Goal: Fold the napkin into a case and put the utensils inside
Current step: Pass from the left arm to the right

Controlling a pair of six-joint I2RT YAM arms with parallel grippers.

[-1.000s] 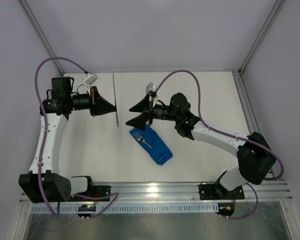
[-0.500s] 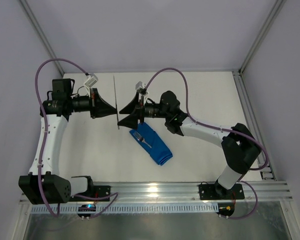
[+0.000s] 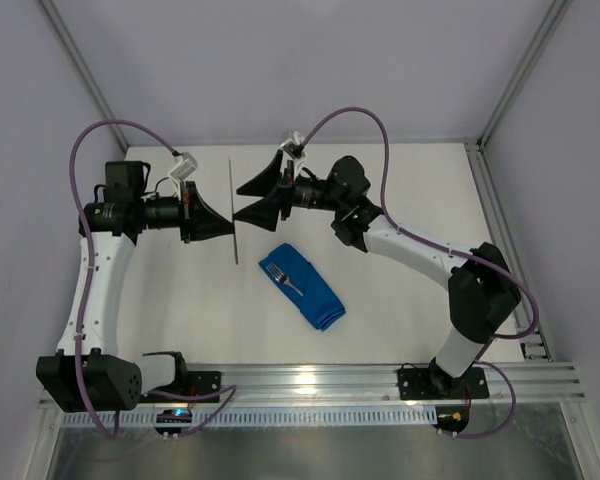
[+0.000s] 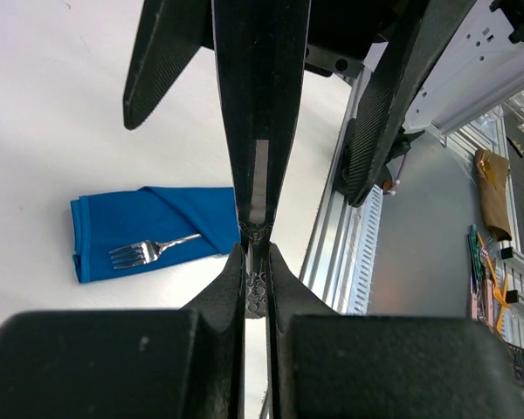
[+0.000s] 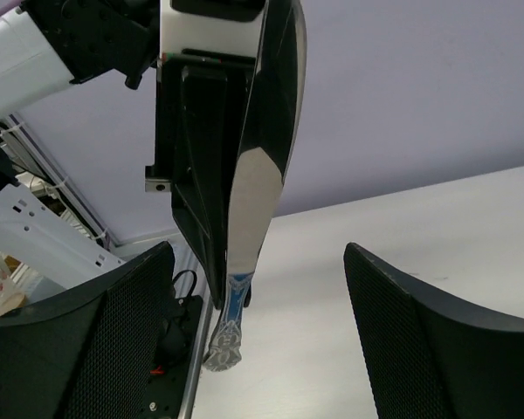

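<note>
Black fingers of the left gripper (image 4: 257, 271) are pinched together on the patterned handle end of the knife (image 3: 231, 190). They hold it off the white table (image 3: 410, 200) with the blade pointing up. Just to its right, the right gripper (image 3: 240, 204) is spread wide with one finger on each side of the blade, apparently not touching it, though the wrist view leaves that unsure. Further right and nearer the arm bases, the case (image 3: 312, 293) lies folded flat on the table. The fork (image 4: 148, 251) has its handle tucked under a fold, tines sticking out. The folding looks done and one utensil is in. The knife is not yet passed across or slid in beside the fork.
</note>
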